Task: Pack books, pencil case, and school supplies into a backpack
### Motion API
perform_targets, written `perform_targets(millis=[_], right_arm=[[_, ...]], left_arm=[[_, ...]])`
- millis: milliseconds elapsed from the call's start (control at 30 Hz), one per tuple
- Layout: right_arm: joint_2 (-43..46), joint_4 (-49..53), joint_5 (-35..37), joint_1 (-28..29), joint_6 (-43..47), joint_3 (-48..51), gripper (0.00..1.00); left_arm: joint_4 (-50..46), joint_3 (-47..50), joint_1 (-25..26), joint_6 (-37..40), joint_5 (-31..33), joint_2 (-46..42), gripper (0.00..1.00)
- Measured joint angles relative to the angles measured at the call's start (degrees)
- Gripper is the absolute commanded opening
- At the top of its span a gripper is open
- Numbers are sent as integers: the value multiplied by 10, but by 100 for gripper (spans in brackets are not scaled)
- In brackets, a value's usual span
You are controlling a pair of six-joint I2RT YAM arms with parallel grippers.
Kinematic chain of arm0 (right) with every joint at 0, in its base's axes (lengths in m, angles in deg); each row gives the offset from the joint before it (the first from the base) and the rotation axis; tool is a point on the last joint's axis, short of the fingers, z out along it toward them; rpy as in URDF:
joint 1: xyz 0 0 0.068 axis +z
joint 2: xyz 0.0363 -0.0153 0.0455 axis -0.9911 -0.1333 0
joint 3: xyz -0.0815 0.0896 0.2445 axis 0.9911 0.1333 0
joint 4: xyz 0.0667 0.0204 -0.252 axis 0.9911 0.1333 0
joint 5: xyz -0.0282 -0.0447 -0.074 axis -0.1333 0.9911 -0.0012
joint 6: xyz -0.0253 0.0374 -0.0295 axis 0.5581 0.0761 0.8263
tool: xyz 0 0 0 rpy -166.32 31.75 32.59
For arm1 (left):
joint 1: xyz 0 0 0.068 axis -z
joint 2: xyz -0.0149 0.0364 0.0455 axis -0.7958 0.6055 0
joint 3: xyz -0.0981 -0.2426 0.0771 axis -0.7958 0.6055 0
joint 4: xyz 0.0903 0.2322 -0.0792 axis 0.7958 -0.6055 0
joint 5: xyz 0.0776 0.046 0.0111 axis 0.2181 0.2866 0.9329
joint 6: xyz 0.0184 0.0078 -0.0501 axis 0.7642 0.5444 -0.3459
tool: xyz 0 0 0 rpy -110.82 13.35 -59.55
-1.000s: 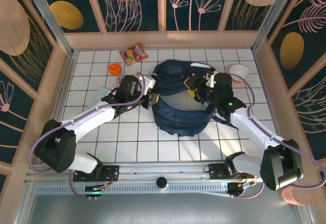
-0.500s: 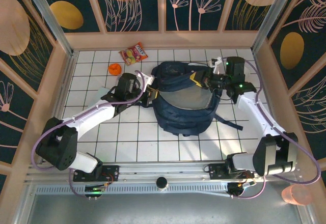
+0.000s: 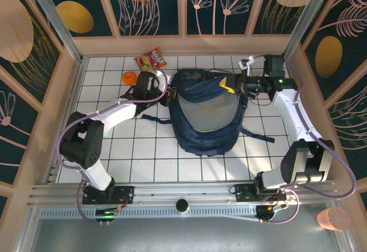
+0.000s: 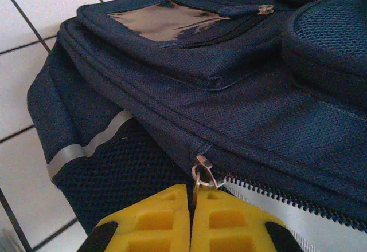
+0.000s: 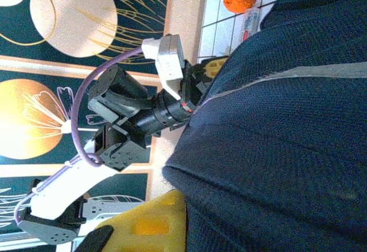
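The navy backpack (image 3: 206, 114) lies in the middle of the tiled table, its grey inner lining showing through the open flap. At its left side my left gripper (image 3: 168, 95) is shut; in the left wrist view the yellow fingers (image 4: 149, 220) pinch the metal zipper pull (image 4: 202, 173) where the pale zipper teeth begin on the backpack (image 4: 241, 97). My right gripper (image 3: 229, 83) is shut on the fabric at the pack's top right corner. One yellow finger (image 5: 152, 223) presses against the blue cloth (image 5: 287, 149). The books, pencil case and school supplies are out of view.
A red-orange snack packet (image 3: 151, 60) and a small round orange object (image 3: 129, 78) lie at the back left, close to my left wrist. Dark straps (image 3: 261, 136) trail from the pack's right side. Wooden walls close in the table on three sides.
My right gripper has shut on the fabric at the pack's top right corner and risen a little. My left arm has moved toward the back of the table, still holding the zipper pull.
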Motion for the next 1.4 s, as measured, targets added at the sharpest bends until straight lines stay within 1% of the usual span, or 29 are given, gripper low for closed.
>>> perform_targets(millis=[100,167,233,333,433,500,533,667,833,900,1000,1133,1200,1300,1400], right_arm=[[0,0,5,-1,1,0,0],[0,-5,13,-1,-5,0,0],[0,-25,18,-1,-23,2,0],[7,-97,21,-4,-70,28,0],[13,-171,22,-7,-119,64,0],[12,-199,26,-6,-135,73,0],[11,-209,29,-6,-137,73,0],[-2,-254,30,-5,-140,73,0],[-40,-305,27,-5,-139,73,0],[-52,-315,26,-5,-137,73,8],[-57,-304,34,-4,-125,73,20],[-47,-243,73,0,-92,76,37],[-28,-206,97,4,-78,94,44],[15,-153,131,12,-72,138,49],[56,-104,159,21,-74,182,52]], left_arm=[[7,-14,0,1,-1,19,0],[10,-20,0,-2,-5,25,10],[9,-20,-2,-13,-6,24,29],[5,-7,-20,-39,11,9,49],[-6,21,-47,-71,34,-35,61],[-16,33,-56,-94,47,-72,69],[-23,36,-56,-108,50,-90,72],[-45,35,-56,-150,60,-130,77],[-79,42,-82,-200,61,-133,77],[-84,55,-99,-222,60,-133,78],[-96,78,-118,-250,59,-133,78],[-107,94,-125,-277,58,-134,78],[-107,99,-125,-290,56,-136,78],[-113,100,-125,-305,54,-137,78],[-118,100,-125,-316,54,-137,79]])
